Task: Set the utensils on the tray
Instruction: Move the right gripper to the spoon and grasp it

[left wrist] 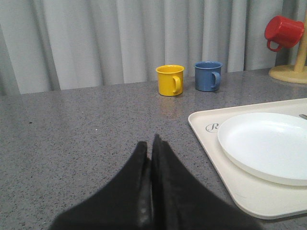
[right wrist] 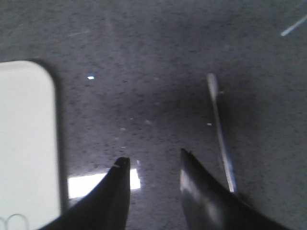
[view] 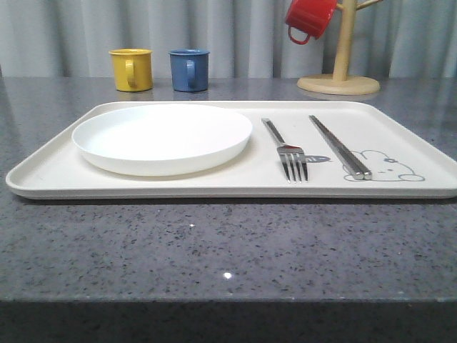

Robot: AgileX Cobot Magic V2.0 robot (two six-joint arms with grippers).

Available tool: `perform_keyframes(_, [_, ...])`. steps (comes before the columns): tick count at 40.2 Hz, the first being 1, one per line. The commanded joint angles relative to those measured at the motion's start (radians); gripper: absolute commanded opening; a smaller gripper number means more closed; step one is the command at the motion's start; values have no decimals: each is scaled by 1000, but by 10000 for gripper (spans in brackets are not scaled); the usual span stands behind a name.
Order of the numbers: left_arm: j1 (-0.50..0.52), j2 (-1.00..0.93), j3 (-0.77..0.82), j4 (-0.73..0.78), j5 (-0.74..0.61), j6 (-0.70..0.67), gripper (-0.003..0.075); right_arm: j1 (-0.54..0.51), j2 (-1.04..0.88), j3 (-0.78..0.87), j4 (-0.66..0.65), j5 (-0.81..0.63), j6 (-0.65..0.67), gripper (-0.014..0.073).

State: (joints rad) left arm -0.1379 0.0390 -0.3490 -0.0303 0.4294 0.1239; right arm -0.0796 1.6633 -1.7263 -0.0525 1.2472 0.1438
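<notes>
Grey countertop [view: 214, 250] fronts the cream tray [view: 43, 179] — white plate [view: 163, 137], fork [view: 285, 151] and chopsticks [view: 339, 146] already lie on it; the spoon [right wrist: 220, 132] rests on the counter beside the parted right gripper [right wrist: 152, 165]; left gripper [left wrist: 150, 153] closed, empty.

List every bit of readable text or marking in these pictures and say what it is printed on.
"R": grey script letter in an oval on the tray corner, left wrist view; the plate hides anything that follows it.
Small dark print on the tray beside the fork tines, front view: too small to read.
Grey rabbit drawing on the tray by the chopsticks: a picture, no words.
No text visible on the mugs.
</notes>
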Motion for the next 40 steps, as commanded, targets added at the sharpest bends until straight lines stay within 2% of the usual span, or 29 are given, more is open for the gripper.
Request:
perform_keyframes(1, [0,13,-28,-11,-85,-8,-18,-68,-19,-30,-15,89,-49,292])
perform_keyframes(11, [0,13,-28,-11,-85,-8,-18,-157,114,-30,-19,88,-125,292])
perform_keyframes(40, [0,13,-28,-11,-85,-8,-18,-160,254,-30,-19,84,-174,292])
